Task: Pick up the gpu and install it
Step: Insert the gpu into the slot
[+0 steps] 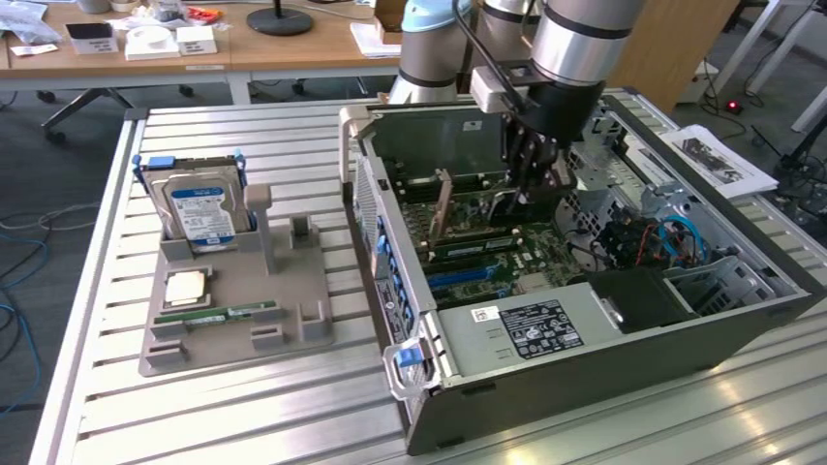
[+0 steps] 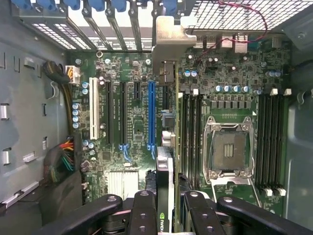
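gpu (image 2: 164,182) was black, edge pale grey, green logo, grey metal bracket; gripper (image 2: 166,208) black; motherboard (image 2: 132,122) green with one blue slot (image 2: 150,115), one white slot (image 2: 93,115), others black; case (image 1: 621,358) grey with blue latches (image 2: 93,6); hard drive (image 1: 200,208) silver with blue-white label; memory stick (image 1: 220,315) green on a grey holder (image 1: 297,291); table (image 1: 259,407) silver, slatted

Slim dark gpu (image 2: 165,186) — edge-on, upright — above the motherboard (image 2: 134,122).
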